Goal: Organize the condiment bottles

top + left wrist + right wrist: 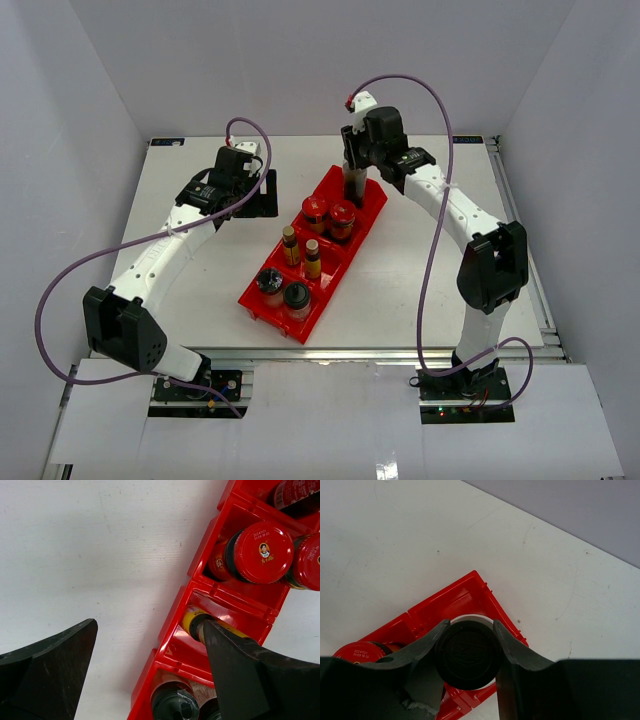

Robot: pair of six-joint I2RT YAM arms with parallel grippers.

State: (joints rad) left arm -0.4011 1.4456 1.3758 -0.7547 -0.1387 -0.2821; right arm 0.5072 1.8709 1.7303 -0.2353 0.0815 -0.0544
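Note:
A long red bin point(262, 308) lies diagonally on the table. Its near compartment holds two black-lidded jars point(270, 283) point(175, 705). The middle holds two slim yellow-labelled bottles point(290, 245) point(192, 620). Beyond them stand two red-lidded jars point(314, 210) point(262, 552). My right gripper point(352, 165) point(470, 626) is shut on the black cap point(468, 652) of the taller dark bottle point(352, 188), upright in the bin's far end compartment point(465, 595). I cannot tell if it rests on the floor. My left gripper point(245, 175) point(150, 625) is open and empty, above the bin's left edge.
The black square shape above the white table point(440, 300) at the left wrist is my open gripper. Metal rails run along the table's right edge point(525, 250). White walls close in on three sides. Purple cables loop off both arms.

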